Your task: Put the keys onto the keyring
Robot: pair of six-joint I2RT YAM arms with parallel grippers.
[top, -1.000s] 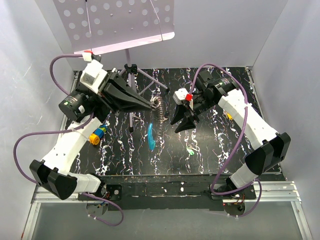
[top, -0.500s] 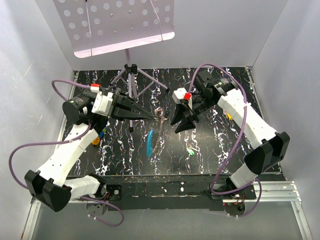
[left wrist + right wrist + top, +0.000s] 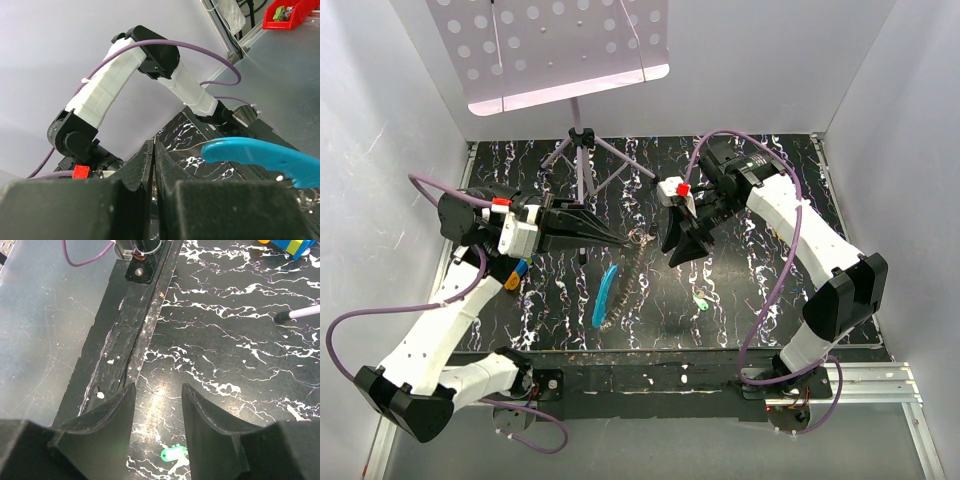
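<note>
Black, white-veined counter [image 3: 750, 290]. Purple tripod stand [image 3: 582, 150] at far middle, pale perforated tray [image 3: 560, 45] on top. Blue-and-yellow block [image 3: 517, 272] near left edge.

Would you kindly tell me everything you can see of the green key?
The key is tiny, with a bright green, plastic-looking head; its blade is too small to make out. It lies flat on the black marbled table, alone, well below the part-open right fingers, which do not touch it.
</note>
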